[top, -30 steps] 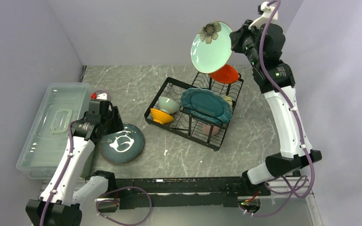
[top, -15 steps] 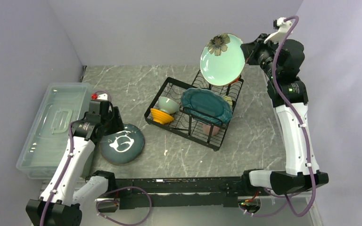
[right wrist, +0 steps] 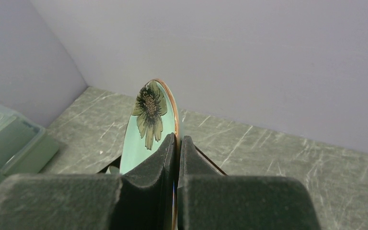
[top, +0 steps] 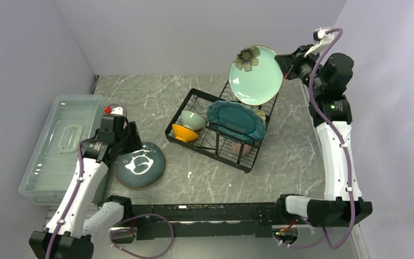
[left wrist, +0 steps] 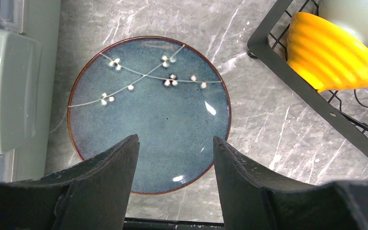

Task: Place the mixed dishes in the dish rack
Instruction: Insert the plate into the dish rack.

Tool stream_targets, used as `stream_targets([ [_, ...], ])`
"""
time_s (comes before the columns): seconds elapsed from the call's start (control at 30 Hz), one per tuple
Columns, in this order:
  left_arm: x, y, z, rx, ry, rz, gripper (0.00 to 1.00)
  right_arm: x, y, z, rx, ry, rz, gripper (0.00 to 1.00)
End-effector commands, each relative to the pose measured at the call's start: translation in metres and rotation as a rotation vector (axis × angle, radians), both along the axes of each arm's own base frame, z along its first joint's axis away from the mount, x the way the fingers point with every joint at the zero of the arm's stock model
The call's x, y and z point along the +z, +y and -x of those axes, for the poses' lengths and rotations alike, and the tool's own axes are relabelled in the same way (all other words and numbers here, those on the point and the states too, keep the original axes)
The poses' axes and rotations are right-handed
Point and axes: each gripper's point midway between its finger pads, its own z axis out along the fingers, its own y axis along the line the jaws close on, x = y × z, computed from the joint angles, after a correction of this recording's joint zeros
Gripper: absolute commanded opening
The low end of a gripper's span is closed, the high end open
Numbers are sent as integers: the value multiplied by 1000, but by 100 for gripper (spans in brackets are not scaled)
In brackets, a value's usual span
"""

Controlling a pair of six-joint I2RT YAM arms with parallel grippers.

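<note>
Pinches the flowered plate [top: 255, 75] by its rim in the right pincer [right wrist: 176, 143], on edge over the far end of the dish rack [top: 179, 111], likely to suit a slot, and poises the spread left pincer [left wrist: 175, 141] above the blue plate [left wrist: 148, 96] flat on the bench [top: 151, 89].

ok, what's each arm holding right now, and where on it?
Right jaws: mint flower plate, pinched at its rim. Left jaws: nothing, open above the blue plate.
</note>
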Motion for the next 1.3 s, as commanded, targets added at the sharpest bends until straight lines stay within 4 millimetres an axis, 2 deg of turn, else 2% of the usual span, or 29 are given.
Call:
stream_targets([
  [0.0,8,-4,-4,-36,-48,10,64,64,13,29,128,-276,25,0],
  [0.1,9,-6,-4,-44,-54,16,64,63,19,32,181,-309,58,0],
  [0.6,10,-8,-4,-59,-64,24,64,24,48,44,439,-386,231,0],
  [0.8,10,-9,-4,-62,-63,25,64,10,54,48,491,-398,264,0],
  [1.27,11,-9,-3,-60,-69,23,64,-12,59,77,531,-487,376,0],
])
